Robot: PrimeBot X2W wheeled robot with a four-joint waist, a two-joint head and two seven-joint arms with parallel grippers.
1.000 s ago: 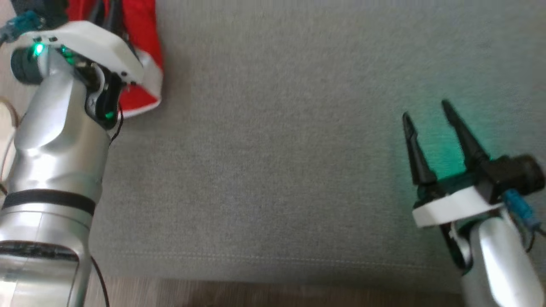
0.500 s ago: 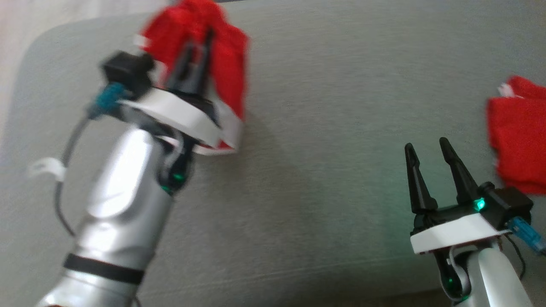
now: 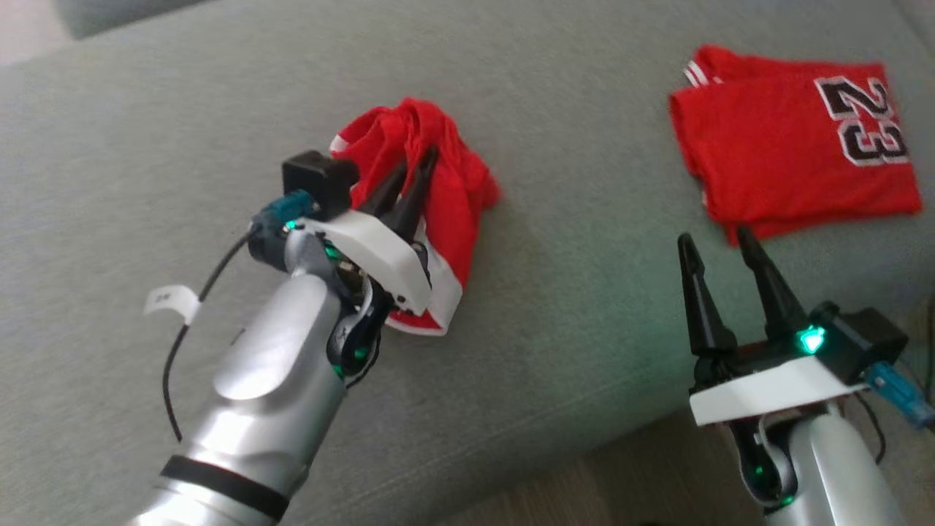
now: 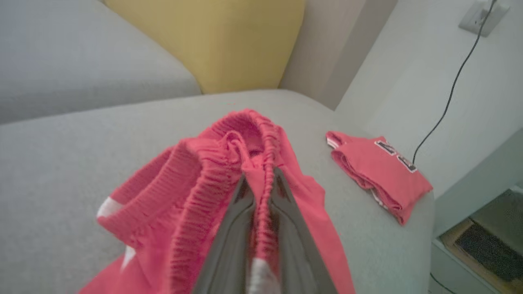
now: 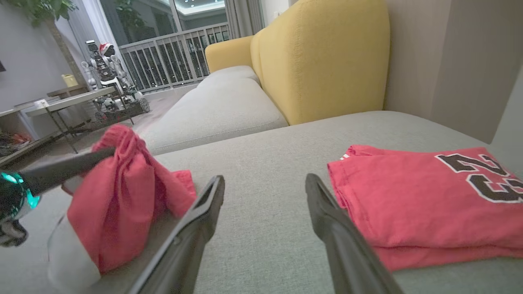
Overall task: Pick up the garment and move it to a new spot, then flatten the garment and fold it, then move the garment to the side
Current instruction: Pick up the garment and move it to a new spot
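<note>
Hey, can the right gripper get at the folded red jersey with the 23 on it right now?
Probably yes. The right gripper is open and empty, and the folded jersey lies just beyond its fingertips on the grey cushion, with nothing between them.

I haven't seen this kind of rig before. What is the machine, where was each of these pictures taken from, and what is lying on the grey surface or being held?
This is a wheeled robot with two arms, each ending in a hand with two long dark fingers. The wide picture comes from a camera on its head, looking down at the work. The other two come from a camera on each wrist, looking along that hand's own fingers. The surface is a grey sofa cushion. The left hand is shut on a bunched red garment, pinching its ribbed edge. The right hand is open and holds nothing. Just beyond it lies a folded red jersey with the number 23.
</note>
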